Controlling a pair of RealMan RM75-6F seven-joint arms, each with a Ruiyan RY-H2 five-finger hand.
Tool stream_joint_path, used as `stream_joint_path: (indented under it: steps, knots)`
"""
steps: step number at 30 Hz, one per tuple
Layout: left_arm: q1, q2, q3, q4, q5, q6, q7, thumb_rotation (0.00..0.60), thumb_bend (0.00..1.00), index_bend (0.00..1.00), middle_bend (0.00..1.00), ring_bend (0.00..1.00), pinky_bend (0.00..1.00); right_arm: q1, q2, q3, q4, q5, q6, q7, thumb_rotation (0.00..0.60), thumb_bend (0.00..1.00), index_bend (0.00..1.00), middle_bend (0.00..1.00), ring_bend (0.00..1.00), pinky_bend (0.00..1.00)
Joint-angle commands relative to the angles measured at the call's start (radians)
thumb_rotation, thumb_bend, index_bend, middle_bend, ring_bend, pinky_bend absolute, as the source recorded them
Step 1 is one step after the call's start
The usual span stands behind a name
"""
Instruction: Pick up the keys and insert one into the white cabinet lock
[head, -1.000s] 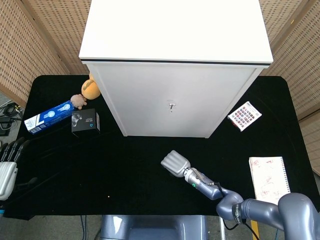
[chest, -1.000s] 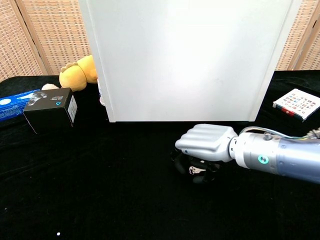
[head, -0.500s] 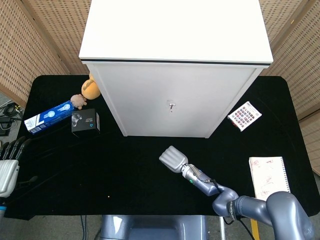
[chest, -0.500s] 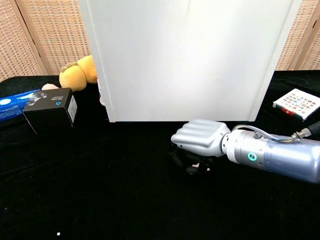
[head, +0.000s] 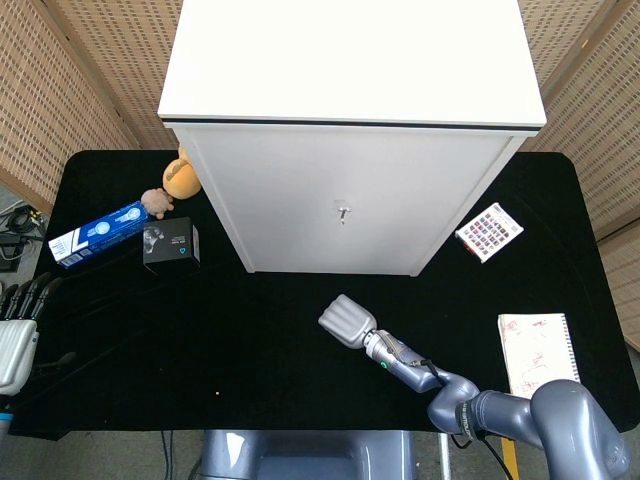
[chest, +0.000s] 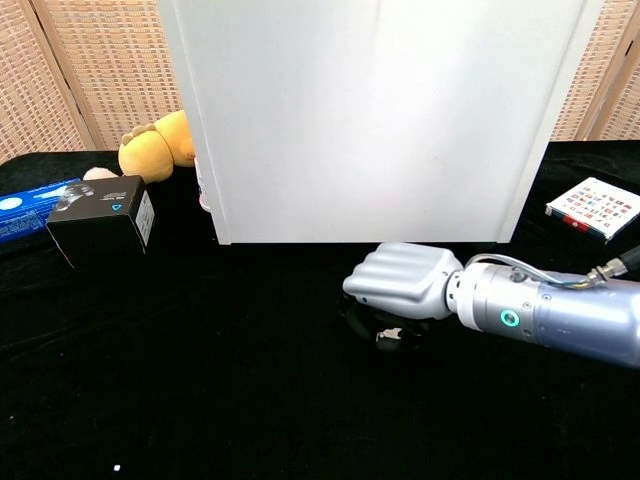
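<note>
The white cabinet (head: 340, 200) (chest: 370, 120) stands at the back middle of the black table, with its small metal lock (head: 343, 211) on the front face. In front of it my right hand (head: 347, 321) (chest: 403, 281) lies knuckles up, its fingers curled down around the keys (chest: 388, 337), which show as a small metal glint and dark ring under the palm. In the head view the hand hides the keys. My left hand (head: 15, 338) hangs by the table's left edge, fingers straight and apart, holding nothing.
A black box (head: 171, 244) (chest: 100, 218), a blue packet (head: 98, 232) and a yellow plush toy (head: 180, 178) (chest: 155, 145) sit left of the cabinet. A card pack (head: 489, 231) (chest: 594, 208) and a notebook (head: 538, 352) lie on the right.
My right hand has shifted a little left and toward the cabinet, and the keys under it have moved along. The left hand has barely moved.
</note>
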Motion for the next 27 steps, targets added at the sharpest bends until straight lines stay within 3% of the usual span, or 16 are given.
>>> stream_joint_path:
  steps: [1,13,27]
  knots:
    - [0.000,0.001,0.001,0.000,0.000,0.000,-0.001,0.600,0.00,0.00,0.00,0.00,0.00,0.004,0.000,0.000,-0.004,0.005,-0.002,-0.005,0.600,0.54,0.55,0.89,0.94,1.00]
    - [0.000,0.007,0.002,0.000,-0.003,0.002,-0.015,0.600,0.00,0.00,0.00,0.00,0.00,0.020,-0.012,0.007,0.007,0.072,-0.042,-0.102,0.600,0.55,0.55,0.89,0.94,1.00]
    - [-0.002,0.005,0.005,-0.003,-0.001,0.003,-0.008,0.600,0.00,0.00,0.00,0.00,0.00,0.017,0.004,0.001,-0.013,0.098,-0.028,-0.124,0.600,0.57,0.60,0.89,0.94,1.00]
